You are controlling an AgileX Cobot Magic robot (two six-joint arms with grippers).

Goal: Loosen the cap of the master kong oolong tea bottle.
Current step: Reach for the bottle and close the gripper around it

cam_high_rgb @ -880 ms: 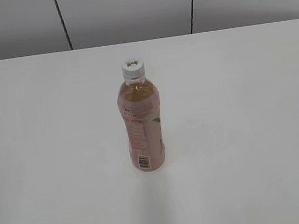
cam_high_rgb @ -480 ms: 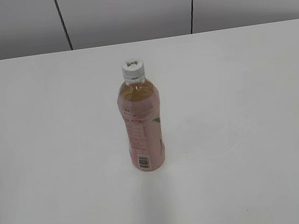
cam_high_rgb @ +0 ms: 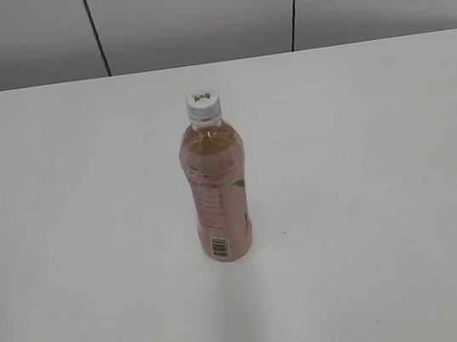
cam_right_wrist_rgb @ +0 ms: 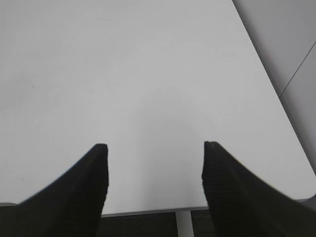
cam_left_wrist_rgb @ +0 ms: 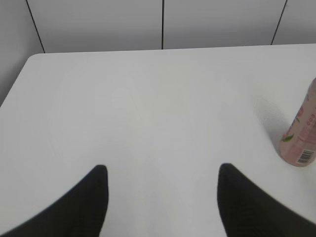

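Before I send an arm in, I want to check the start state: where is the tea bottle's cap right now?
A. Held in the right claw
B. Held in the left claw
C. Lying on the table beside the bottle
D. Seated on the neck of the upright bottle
D: the exterior view shows the white cap sitting on top of the upright bottle, while the left claw and right claw are both open and empty.

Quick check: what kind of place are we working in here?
Likely a lab or test bench: a plain white table against grey panelled walls, with one tea bottle standing alone on it.
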